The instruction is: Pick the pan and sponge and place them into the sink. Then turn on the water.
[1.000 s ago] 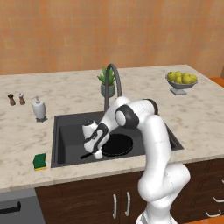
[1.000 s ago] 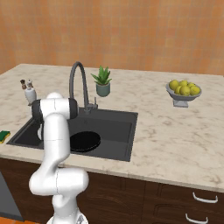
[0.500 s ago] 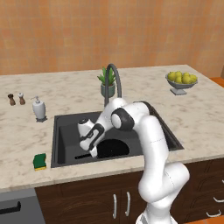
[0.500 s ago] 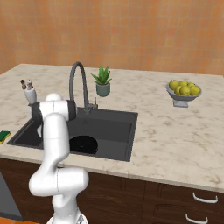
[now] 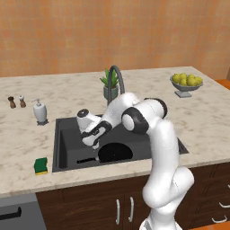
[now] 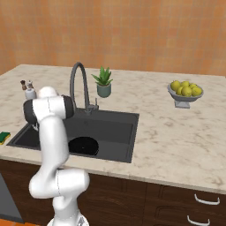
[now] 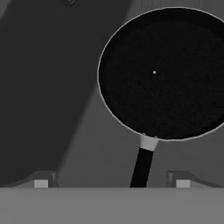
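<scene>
Pan [image 5: 115, 152] lies flat in the sink [image 5: 67, 134] at frame centre, one step done; the gripper [image 7: 111, 180] hangs above its handle, jaws apart, holding nothing. Sponge [image 5: 41, 165] sits on the counter at lower left, and the faucet [image 5: 117, 81] runs no water

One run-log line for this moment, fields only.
pan: lying in sink | gripper: open, above handle | sponge: on counter left of sink | faucet: no water
</scene>
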